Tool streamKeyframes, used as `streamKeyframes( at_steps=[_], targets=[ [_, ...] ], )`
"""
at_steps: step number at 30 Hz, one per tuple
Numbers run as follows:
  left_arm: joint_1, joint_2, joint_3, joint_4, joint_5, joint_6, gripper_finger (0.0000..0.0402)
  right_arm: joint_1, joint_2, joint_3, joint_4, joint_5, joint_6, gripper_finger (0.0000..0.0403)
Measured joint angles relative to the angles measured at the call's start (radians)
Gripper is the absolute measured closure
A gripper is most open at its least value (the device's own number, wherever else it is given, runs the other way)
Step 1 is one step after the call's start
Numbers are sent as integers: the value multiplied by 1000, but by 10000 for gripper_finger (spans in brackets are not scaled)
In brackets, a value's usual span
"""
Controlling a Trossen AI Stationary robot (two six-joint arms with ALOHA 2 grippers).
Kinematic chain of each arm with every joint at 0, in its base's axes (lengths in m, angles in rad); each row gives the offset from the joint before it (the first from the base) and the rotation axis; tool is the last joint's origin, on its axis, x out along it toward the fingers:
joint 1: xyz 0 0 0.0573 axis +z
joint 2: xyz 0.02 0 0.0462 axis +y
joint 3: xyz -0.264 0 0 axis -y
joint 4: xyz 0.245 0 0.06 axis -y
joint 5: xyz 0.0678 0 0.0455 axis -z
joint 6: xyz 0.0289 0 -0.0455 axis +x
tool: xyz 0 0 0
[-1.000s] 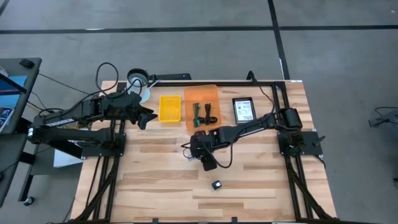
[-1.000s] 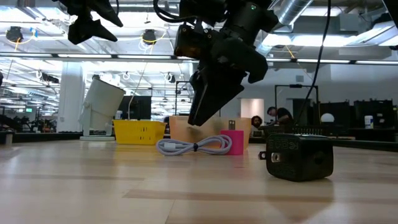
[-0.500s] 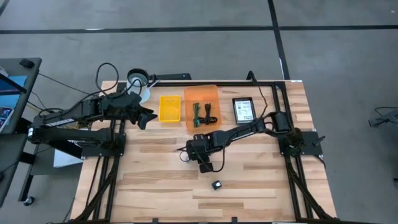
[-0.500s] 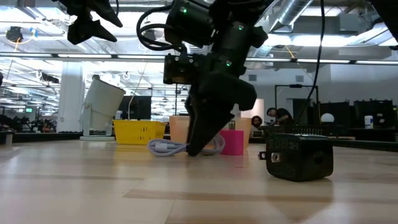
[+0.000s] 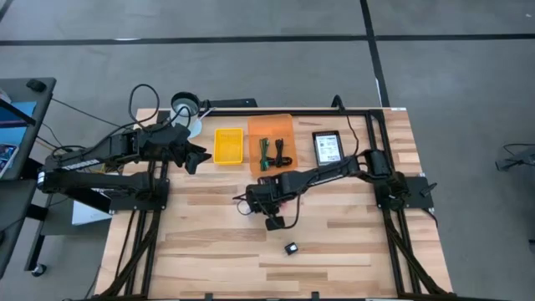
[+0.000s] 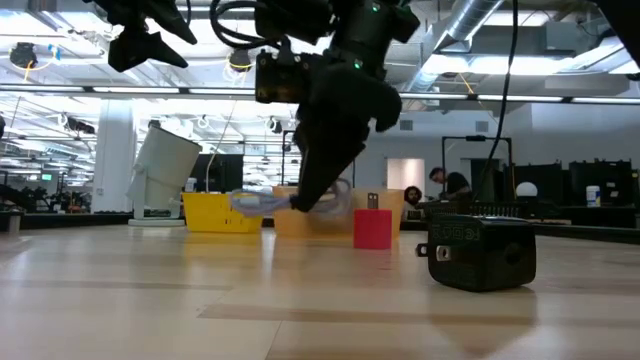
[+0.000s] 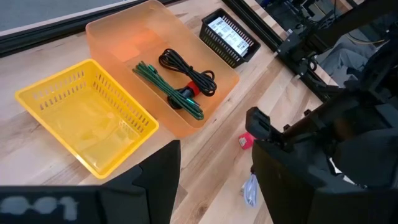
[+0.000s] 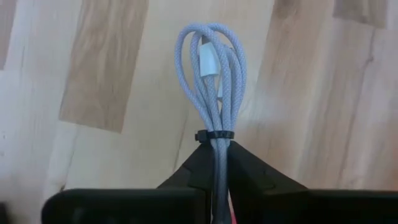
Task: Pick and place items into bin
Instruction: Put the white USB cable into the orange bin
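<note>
My right gripper (image 6: 312, 196) is shut on a coiled pale braided cable (image 8: 211, 74) at mid-table, and the cable hangs above the wood. Under the gripper, a small red-pink piece (image 6: 372, 228) stands on the table. A black block (image 5: 291, 248) sits nearer the front edge. The orange bin (image 5: 272, 125) at the far side holds black and green cables (image 7: 183, 84). My left gripper (image 5: 194, 157) hovers open beside the yellow basket (image 5: 228, 145), high above the table, with nothing between its fingers. My right gripper pinches the cable bundle between its two fingers (image 8: 245, 167), just behind the black tie (image 8: 214, 134) around its middle. The fingers slant down from above. The looped end (image 8: 208, 37) sticks out past the fingertips, and the whole bundle is clear of the table.
A black tray with a white printed card (image 5: 328, 148) lies right of the orange bin. A white device (image 6: 165, 170) stands at the far left corner. Bare wood spreads along the near half of the table around the black block.
My right gripper went down and toward the table's left onto the pale cable, shut on it, and rose again. The cable, lying on the wood before, now hangs lifted clear. The red-pink piece stayed on the table.
</note>
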Motion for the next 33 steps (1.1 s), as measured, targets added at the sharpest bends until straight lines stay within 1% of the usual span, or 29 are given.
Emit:
streamKeyframes(
  at_steps=[2,6,8,12,15,18,21,23,27,33],
  targets=[
    [0,0,0,0,0,0,212,-9,0,35,-38,4,-2,373],
    [0,0,0,0,0,-4,212,-35,-2,102,-143,48,-35,391],
    [0,0,0,-1,0,-5,212,-52,-2,139,-192,84,-44,391],
    [0,0,0,-1,0,-6,212,-100,-2,206,-291,163,-63,377],
    [0,0,0,-1,0,-6,212,-142,-2,257,-354,229,-87,381],
    [0,0,0,-1,0,-6,212,-191,-2,299,-416,242,-103,392],
    [0,0,0,-1,0,-5,212,-247,-2,330,-461,240,-105,388],
    [0,0,0,-1,0,6,212,-280,-2,337,-472,239,-104,369],
    [0,0,0,-1,0,15,212,-333,-2,338,-468,232,-86,312],
    [0,0,0,-1,0,18,212,-364,-2,338,-461,232,-52,236]
  ],
)
